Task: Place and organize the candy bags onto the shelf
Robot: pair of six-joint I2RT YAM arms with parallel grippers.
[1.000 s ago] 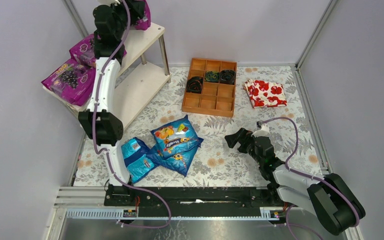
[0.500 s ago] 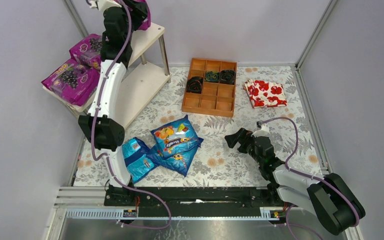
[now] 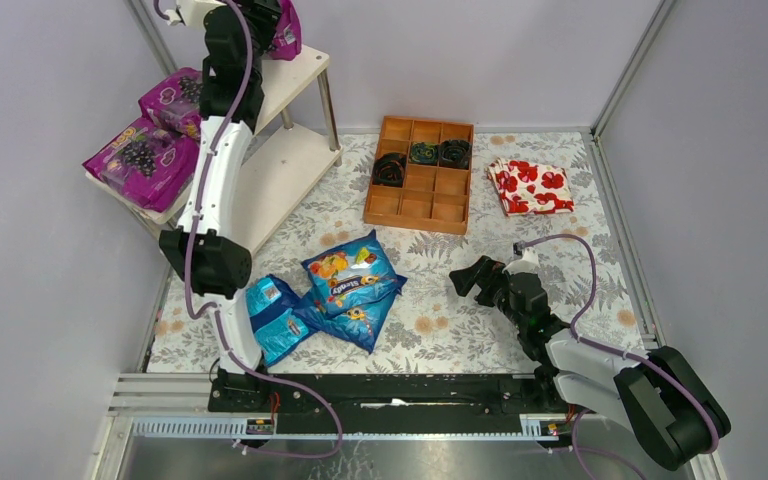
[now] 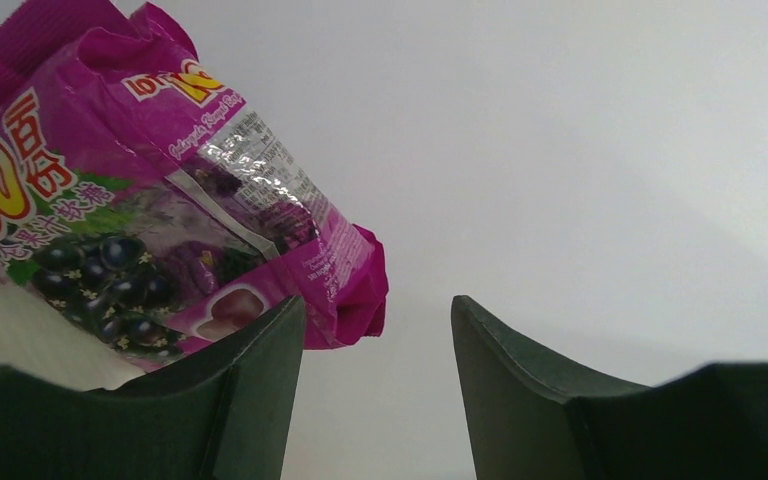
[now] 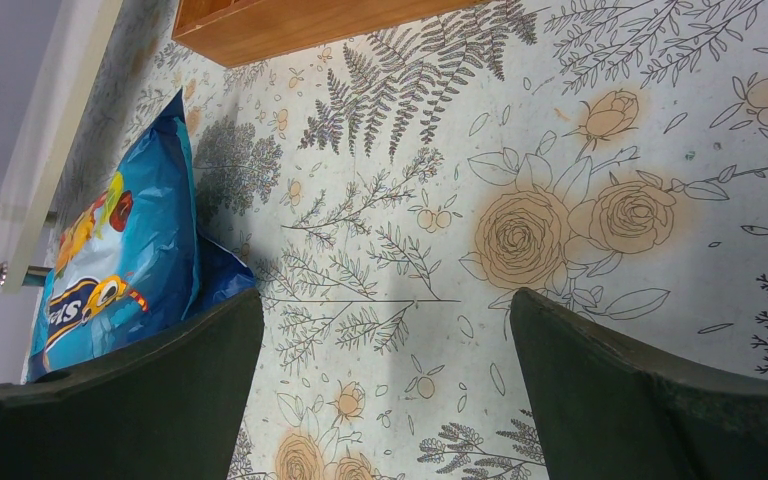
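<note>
Left claw (image 4: 376,312) open, empty; purple bag (image 4: 150,210) at its 10 o'clock stands on shelf (image 3: 300,72), likely sparing room; right claw (image 5: 385,300) agape, empty.

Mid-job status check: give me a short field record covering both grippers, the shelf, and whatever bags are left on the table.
left gripper: open, empty, facing a purple bag
right gripper: open, empty, low over the floral table cover
shelf: three purple bags on it, the left arm reaching to the far one
blue bags: three, overlapping on the table, none shelved
</note>
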